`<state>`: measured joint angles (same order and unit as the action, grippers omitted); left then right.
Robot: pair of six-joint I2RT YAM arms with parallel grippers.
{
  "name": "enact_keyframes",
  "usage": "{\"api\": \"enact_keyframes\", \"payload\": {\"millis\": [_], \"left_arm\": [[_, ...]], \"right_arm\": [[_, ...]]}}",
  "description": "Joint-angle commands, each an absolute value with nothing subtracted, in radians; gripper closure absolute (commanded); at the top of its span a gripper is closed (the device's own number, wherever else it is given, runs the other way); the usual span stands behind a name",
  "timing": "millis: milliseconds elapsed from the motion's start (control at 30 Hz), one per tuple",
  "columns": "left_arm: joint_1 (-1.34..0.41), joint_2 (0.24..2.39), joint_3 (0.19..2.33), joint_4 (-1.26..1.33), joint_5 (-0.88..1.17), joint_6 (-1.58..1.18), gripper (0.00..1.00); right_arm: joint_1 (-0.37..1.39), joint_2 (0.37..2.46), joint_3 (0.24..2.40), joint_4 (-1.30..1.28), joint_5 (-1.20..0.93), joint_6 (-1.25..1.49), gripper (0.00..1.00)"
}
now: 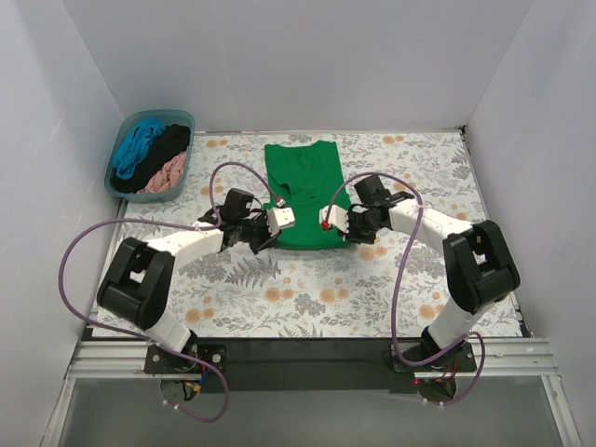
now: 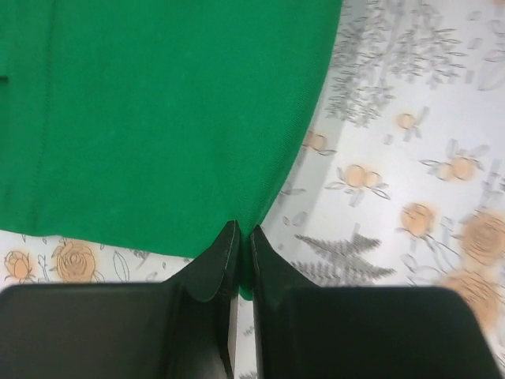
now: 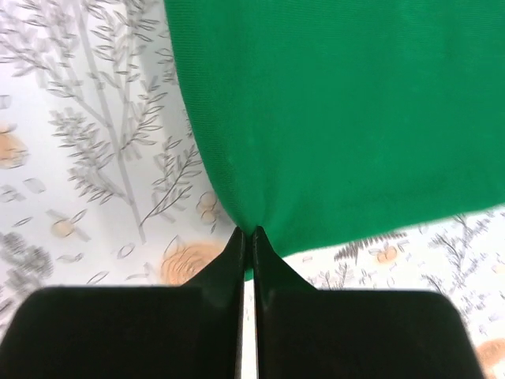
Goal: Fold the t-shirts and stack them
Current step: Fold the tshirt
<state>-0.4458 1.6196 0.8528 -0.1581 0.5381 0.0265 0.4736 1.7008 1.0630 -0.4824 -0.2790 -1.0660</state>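
A bright green t-shirt (image 1: 303, 191) lies partly folded on the floral tablecloth at the table's middle back. My left gripper (image 1: 265, 233) is shut on its near left corner; the left wrist view shows green cloth (image 2: 158, 118) pinched between the black fingers (image 2: 225, 253). My right gripper (image 1: 341, 226) is shut on its near right corner; the right wrist view shows the green cloth (image 3: 339, 118) gathered at the fingertips (image 3: 237, 245). Teal-blue (image 1: 140, 142), black (image 1: 160, 149) and dusty pink (image 1: 165, 173) shirts lie bundled in the tub.
A pale blue plastic tub (image 1: 119, 154) stands at the back left, beside the table's corner. The floral grey and orange tablecloth (image 1: 307, 289) covers the table. White walls close in the back and both sides.
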Motion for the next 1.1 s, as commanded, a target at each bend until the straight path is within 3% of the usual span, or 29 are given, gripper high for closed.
{"api": "enact_keyframes", "payload": {"millis": [0, 167, 400, 600, 800, 1067], "left_arm": [[-0.445, 1.484, 0.804, -0.267, 0.572, 0.043, 1.00], [-0.459, 1.350, 0.746, -0.357, 0.617, 0.014, 1.00], [-0.528, 1.125, 0.741, -0.680, 0.670, 0.011, 1.00], [-0.531, 0.986, 0.804, -0.913, 0.753, 0.034, 1.00], [-0.485, 1.100, 0.936, -0.874, 0.753, -0.038, 1.00], [-0.206, 1.402, 1.072, -0.669, 0.818, 0.023, 1.00]], "right_arm": [[0.479, 1.573, 1.052, -0.607, -0.301, -1.031, 0.99], [0.515, 1.408, 0.977, -0.676, -0.333, -0.977, 0.99], [0.574, 1.214, 0.871, -0.797, -0.376, -0.920, 0.99], [0.618, 1.104, 0.899, -0.922, -0.410, -0.910, 0.99], [0.609, 1.259, 1.138, -0.922, -0.374, -0.940, 0.99], [0.522, 1.659, 1.457, -0.916, -0.387, -1.052, 0.99]]}}
